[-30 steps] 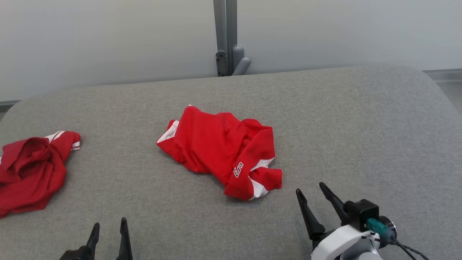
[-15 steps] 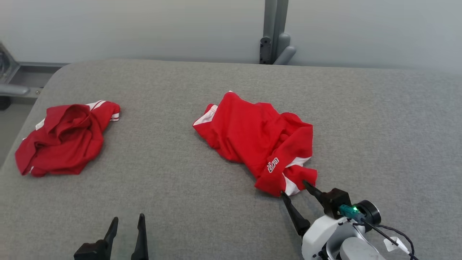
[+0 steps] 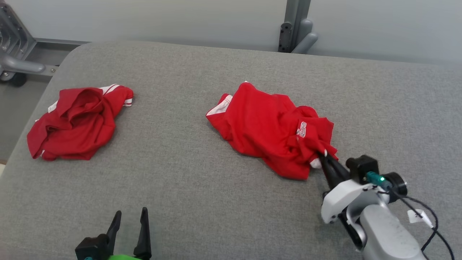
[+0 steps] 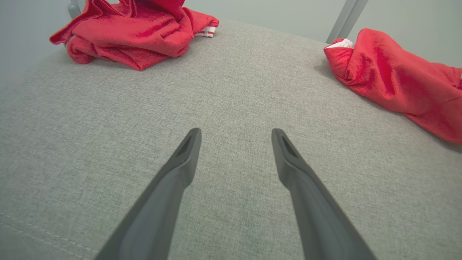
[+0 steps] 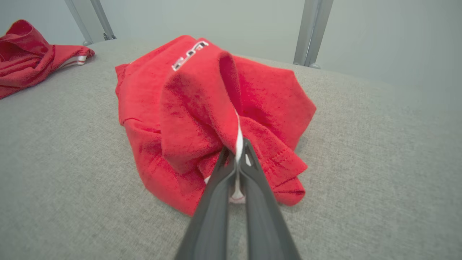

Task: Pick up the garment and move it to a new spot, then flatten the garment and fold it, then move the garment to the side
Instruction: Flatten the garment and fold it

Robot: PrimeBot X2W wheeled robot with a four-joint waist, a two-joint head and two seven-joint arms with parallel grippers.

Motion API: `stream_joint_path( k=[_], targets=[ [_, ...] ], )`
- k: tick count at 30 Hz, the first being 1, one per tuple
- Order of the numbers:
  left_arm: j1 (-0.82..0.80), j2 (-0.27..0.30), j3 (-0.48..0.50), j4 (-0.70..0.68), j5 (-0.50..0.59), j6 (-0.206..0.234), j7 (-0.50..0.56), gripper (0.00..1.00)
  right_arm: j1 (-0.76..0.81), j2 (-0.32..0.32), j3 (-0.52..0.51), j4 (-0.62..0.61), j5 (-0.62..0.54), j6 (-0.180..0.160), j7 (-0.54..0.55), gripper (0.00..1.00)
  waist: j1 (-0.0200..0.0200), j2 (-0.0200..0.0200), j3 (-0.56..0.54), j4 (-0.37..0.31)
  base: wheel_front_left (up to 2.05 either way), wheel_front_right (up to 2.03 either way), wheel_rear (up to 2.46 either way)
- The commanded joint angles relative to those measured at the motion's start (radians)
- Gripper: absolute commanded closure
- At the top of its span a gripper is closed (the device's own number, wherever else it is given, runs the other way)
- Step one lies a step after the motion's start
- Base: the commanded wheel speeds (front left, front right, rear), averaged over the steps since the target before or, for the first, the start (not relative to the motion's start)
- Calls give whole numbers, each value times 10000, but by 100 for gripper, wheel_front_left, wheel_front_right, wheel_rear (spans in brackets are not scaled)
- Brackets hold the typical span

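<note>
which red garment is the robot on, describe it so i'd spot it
On the grey table lie two crumpled red garments. Take the middle garment, not the heap by the left edge. It alone shows white lettering and has a corner pinched in the right hand.

Right gripper (image 3: 323, 157): both dark fingers pressed together, a fold of the garment (image 3: 267, 126) pinched at their tips, the white wrist (image 3: 341, 198) angled behind them. Left gripper (image 3: 130, 213): fingers spread wide apart, tips pointing straight ahead, parallel and level
</note>
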Motion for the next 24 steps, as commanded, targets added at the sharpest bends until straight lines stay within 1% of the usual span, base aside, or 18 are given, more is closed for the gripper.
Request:
stream_joint_path(
  k=[1,5,7,11,14,17,19,21,24],
  targets=[
    [-112,24,-27,2,-111,-16,6,0,-92,-163,-183,-182,-60,-7,-31,100,0,86,-67,-143,0,0,0],
    [-235,24,-346,88,-247,-48,6,0,-661,-422,-668,-947,-108,-7,-31,100,0,86,-160,-286,0,0,0],
    [-290,24,-624,189,-298,-76,6,0,-1054,-630,-577,-1022,-193,-8,-31,100,0,86,-200,-270,0,0,0],
    [-477,28,-1169,407,-415,-89,6,0,-2471,-1045,-184,-523,-336,-8,-31,100,0,86,-220,11,0,0,0],
    [-602,28,-1608,487,-548,-109,6,0,-3803,-1357,129,10,-416,-8,-32,100,0,86,-128,490,0,0,0],
    [-675,27,-1910,544,-716,-98,6,0,-5169,-1475,578,314,-491,-8,-32,100,0,86,-12,1089,0,0,0],
    [-642,27,-2038,598,-737,-72,6,0,-5982,-1511,978,281,-550,-8,-31,100,0,86,49,1480,0,0,0],
    [-537,25,-2044,612,-771,-19,6,0,-6611,-1380,1530,140,-555,-8,-31,100,0,86,99,1763,0,0,0],
    [-273,24,-1913,677,-780,31,6,0,-6808,-1014,2757,42,-346,-7,-31,100,0,86,53,1932,0,0,0]
  ],
)
